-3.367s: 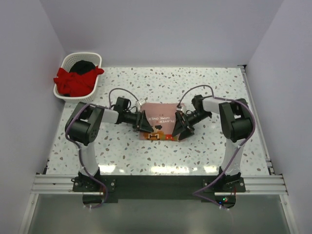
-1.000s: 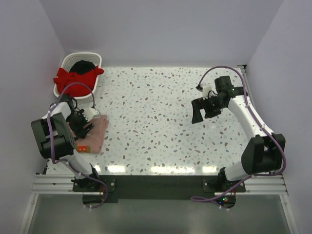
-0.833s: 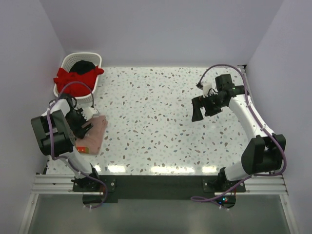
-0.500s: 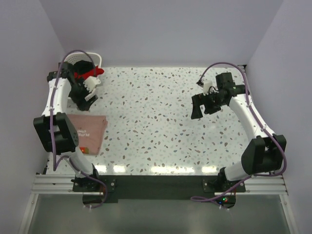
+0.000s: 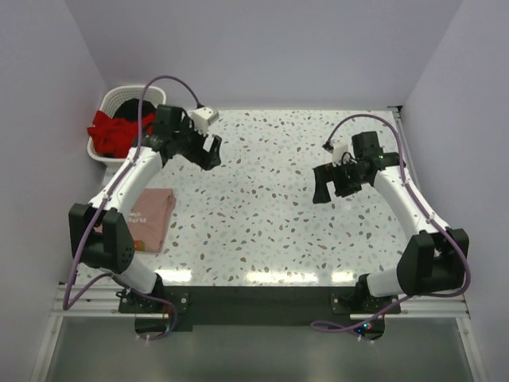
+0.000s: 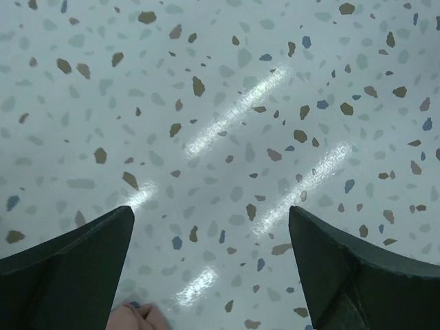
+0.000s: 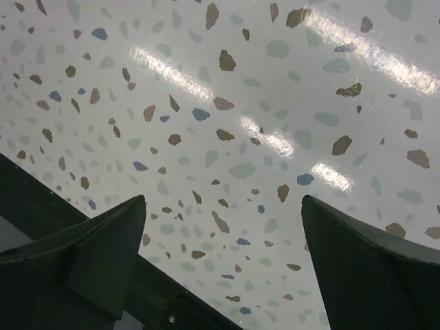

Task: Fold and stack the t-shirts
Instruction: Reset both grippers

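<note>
The salmon-pink t-shirt (image 5: 148, 215) is seen folded flat at the near left of the desk (image 5: 270, 215), set aside where a stack can be built on it without crowding the middle. The red t-shirt (image 5: 108, 134) and the black t-shirt (image 5: 122, 105) are found crumpled in the white basket (image 5: 99, 157) at the far left corner, so two garments are judged to be unfolded as yet.

The left fingers (image 6: 62, 265) are held wide apart over bare desk near the basket, with nothing between them. This is judged a ready posture for a reach into the basket, where the red cloth lies uppermost. The right fingers (image 7: 371, 275) are likewise spread wide and empty. They are held raised over the right half of the desk, well apart from all cloth, presumably so that the middle is left free for the next shirt to be spread. It is judged that loose cloth could be snagged on the basket's slats when lifted.
</note>
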You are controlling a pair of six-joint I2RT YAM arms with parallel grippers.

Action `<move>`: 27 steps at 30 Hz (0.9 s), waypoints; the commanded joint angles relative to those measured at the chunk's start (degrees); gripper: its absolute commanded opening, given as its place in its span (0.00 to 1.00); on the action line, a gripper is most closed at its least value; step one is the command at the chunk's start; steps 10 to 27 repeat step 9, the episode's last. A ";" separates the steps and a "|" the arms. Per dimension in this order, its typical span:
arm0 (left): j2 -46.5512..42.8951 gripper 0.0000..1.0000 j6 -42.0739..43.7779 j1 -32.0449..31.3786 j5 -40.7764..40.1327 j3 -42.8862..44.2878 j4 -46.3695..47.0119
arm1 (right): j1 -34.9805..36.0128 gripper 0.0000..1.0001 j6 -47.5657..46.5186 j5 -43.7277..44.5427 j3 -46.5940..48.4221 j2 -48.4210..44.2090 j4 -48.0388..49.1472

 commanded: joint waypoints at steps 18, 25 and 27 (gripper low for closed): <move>-6.82 1.00 -12.57 -0.14 -2.26 -26.12 20.52 | -0.15 0.99 -0.44 4.66 -9.82 -5.84 4.82; -6.82 1.00 -12.57 -0.14 -2.26 -26.12 20.52 | -0.15 0.99 -0.44 4.66 -9.82 -5.84 4.82; -6.82 1.00 -12.57 -0.14 -2.26 -26.12 20.52 | -0.15 0.99 -0.44 4.66 -9.82 -5.84 4.82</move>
